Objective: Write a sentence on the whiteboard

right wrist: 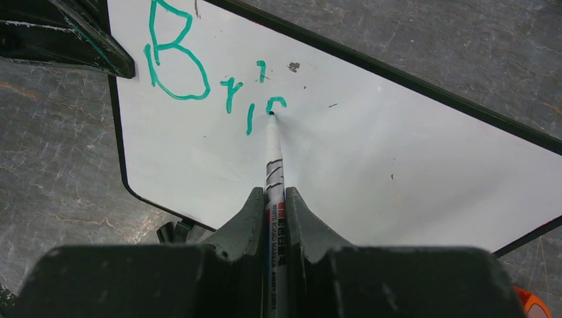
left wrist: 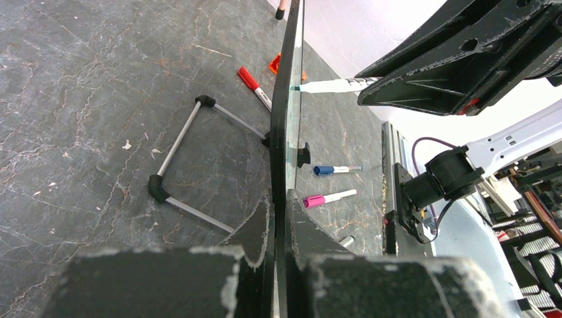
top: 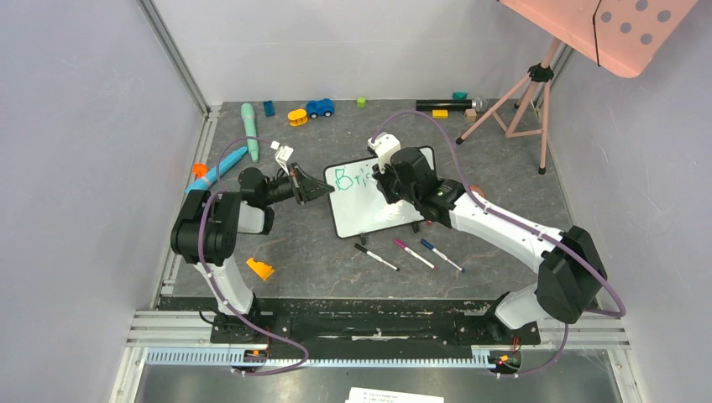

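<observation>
One small rectangular whiteboard [top: 363,217] [right wrist: 344,172] [left wrist: 285,132], white with a thin black frame, stands propped at mid-table. The left gripper [top: 321,191] [left wrist: 281,262] pinches its 9 o'clock edge, fingers narrow on the frame. The right gripper [top: 384,183] [right wrist: 274,199] clamps one white-barrelled teal marker [right wrist: 272,149], its tip touching the board. The teal sentence [top: 348,178] [right wrist: 199,73] shows three letters, "Bri", and a fourth begun. Three loose pens lie at the board's 5 o'clock: a black-capped marker [top: 375,257], a magenta-capped marker [top: 413,253] and a blue-capped marker [top: 441,254].

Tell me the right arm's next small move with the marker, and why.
Probably curl the marker tip down and around to close the half-drawn letter after "Bri": the right pincer grips it, tip touching the whiteboard, while the left pincer clamps the board's edge.
</observation>
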### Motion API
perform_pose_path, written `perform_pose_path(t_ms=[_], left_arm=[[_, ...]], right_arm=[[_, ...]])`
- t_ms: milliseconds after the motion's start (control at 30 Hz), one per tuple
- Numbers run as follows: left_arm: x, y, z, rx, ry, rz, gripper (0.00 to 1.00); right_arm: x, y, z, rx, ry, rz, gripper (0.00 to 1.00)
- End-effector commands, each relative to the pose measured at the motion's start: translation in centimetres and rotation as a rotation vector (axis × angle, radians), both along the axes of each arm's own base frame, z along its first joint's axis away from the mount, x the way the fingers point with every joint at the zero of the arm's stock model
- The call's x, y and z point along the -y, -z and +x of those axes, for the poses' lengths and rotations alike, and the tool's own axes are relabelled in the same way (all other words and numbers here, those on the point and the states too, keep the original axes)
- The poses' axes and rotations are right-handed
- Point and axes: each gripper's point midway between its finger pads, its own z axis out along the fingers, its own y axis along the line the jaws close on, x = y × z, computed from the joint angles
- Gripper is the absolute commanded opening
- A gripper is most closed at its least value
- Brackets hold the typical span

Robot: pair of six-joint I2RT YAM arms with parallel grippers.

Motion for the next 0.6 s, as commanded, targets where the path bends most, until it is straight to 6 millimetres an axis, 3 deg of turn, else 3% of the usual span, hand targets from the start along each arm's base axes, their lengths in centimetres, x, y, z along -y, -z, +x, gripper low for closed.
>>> perform_pose_path(t_ms=[0, 567], left_arm=[[0.1, -1.2, -0.3, 0.106, 0.017, 0.010, 0.02], [0.1, -1.2, -0.3, 0.106, 0.017, 0.010, 0.02]], right_arm=[[1.2, -1.2, 0.9, 0.051, 0.055, -0.018, 0.00], [0.5, -2.6, 2.1, 0.072, 0.065, 0.003, 0.00]])
